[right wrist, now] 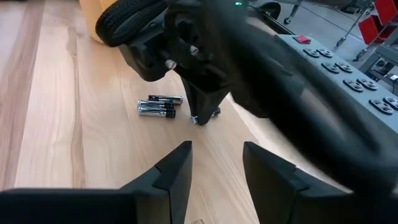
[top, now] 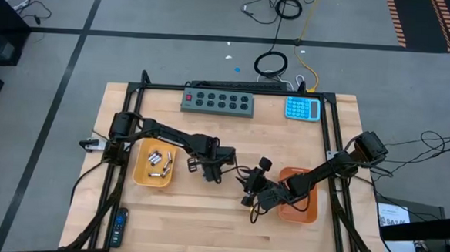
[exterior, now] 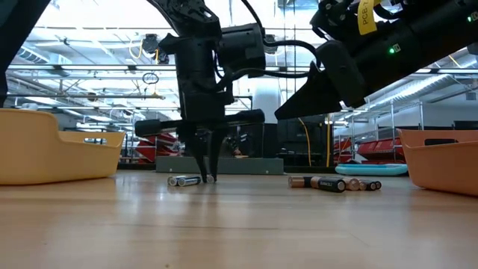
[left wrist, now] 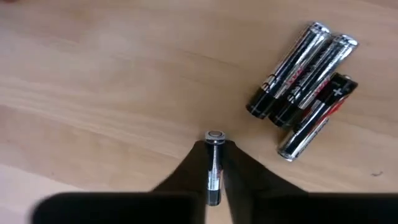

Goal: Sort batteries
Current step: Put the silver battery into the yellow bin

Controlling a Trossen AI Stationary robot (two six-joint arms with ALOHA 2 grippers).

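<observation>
Tabletop's yellow tray (top: 139, 175) holds perhaps six batteries (top: 158, 163); left claw (left wrist: 214, 163) pinches one, right claw (right wrist: 216, 163) open.

**Camera Layout**

High view: overhead, facing straight down on the whole table (top: 228, 211). Low view: at tabletop height, level across it, facing the room. Left wrist view: close above three batteries (left wrist: 305, 106). Right wrist view: farther back, sharing those batteries (right wrist: 158, 107).
</observation>
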